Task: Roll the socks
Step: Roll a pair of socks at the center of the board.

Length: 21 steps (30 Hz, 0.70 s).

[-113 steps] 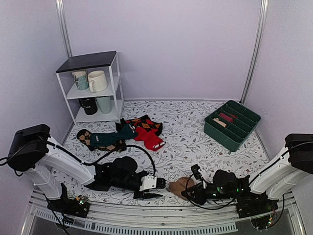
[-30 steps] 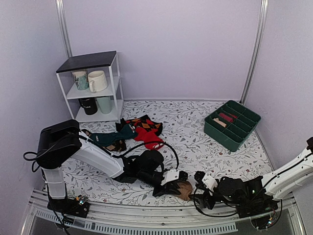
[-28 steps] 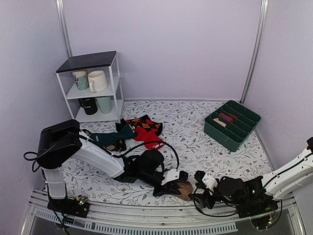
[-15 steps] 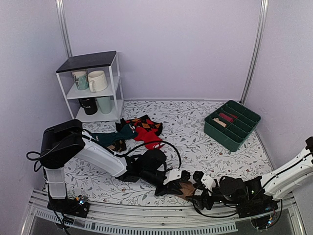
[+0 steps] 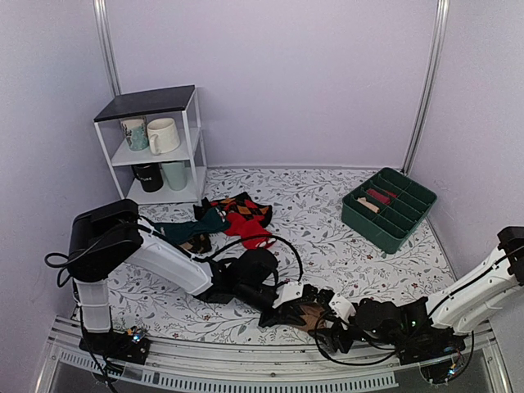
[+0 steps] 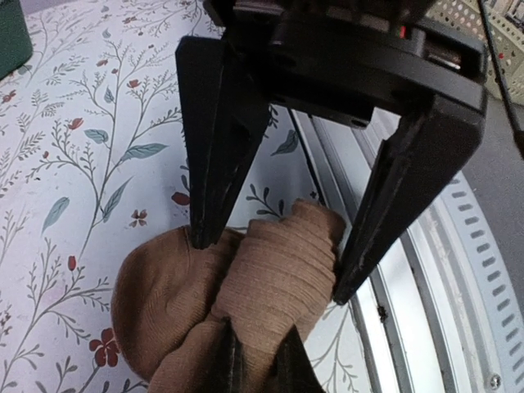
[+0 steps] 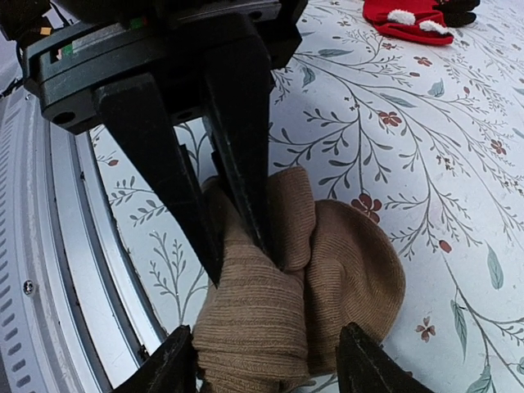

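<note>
The tan-brown socks [image 5: 306, 312] lie bunched at the table's near edge, partly rolled into a ribbed tube [image 6: 286, 262] beside a rounded heap [image 7: 352, 262]. My left gripper [image 5: 301, 300] reaches in from the left. In its wrist view the left gripper [image 6: 259, 368] is shut, pinching sock fabric at the tube's end. My right gripper [image 5: 326, 315] comes from the right. In the right wrist view the right gripper [image 7: 266, 364] is open and straddles the bundle, one fingertip [image 7: 173, 360] against the tube, the other over the heap. The two grippers face each other closely.
A metal rail [image 5: 246, 360] runs just in front of the socks. A red sock [image 5: 250, 232] and dark teal and argyle socks [image 5: 184, 233] lie mid-table on the left. A green divided tray [image 5: 389, 209] sits far right, and a white shelf with mugs [image 5: 155, 147] far left.
My right gripper has slid left from beside the socks and now stands around them. My left gripper has shifted slightly right with the fabric pinched.
</note>
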Available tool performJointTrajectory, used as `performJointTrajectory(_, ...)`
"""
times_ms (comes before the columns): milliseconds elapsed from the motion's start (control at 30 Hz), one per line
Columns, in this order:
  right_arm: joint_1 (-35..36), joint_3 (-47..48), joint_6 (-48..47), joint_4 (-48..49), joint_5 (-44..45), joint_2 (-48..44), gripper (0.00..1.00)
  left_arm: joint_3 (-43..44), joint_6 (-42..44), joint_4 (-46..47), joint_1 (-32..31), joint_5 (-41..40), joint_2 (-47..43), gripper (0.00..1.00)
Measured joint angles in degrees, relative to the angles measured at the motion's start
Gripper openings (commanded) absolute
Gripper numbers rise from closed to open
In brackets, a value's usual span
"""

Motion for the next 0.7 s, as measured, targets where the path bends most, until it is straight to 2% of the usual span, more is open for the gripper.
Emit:
performJointTrajectory(100, 0.0, 0.0, 0.3, 0.1, -0.2, 0.0, 0.49, 0.0, 0.1, 0.0, 0.0, 0.1, 0.0, 0.00)
performJointTrajectory(333, -0.7, -0.2, 2.7, 2.4, -1.8, 1.6, 0.16, 0.1, 0.2, 0.0, 0.3, 0.7, 0.2, 0.01)
performJointTrajectory(367, -1.1, -0.6, 3.0, 3.5, -2.6, 1.9, 0.15, 0.2, 0.0, -0.1, 0.3, 0.6, 0.2, 0.05)
performJointTrajectory(400, -1.6, -1.2, 3.3, 4.5, -3.4, 2.1, 0.14, 0.2, -0.2, -0.1, 0.3, 0.3, 0.2, 0.25)
performJointTrajectory(433, -2.2, -1.9, 4.2, 6.0, -4.3, 2.3, 0.13, 0.1, -0.3, 0.0, 0.3, 0.1, 0.1, 0.38)
performJointTrajectory(567, -4.6, -4.1, 8.4, 10.1, -7.9, 2.5, 0.12, -2.6, 0.0, 2.2, -1.0, -4.8, -2.2, 0.40)
performJointTrajectory(700, -7.1, -5.2, 12.1, 12.8, -11.6, 3.2, 0.11, -10.3, 1.6, 4.5, -3.1, -11.9, -9.4, 0.40)
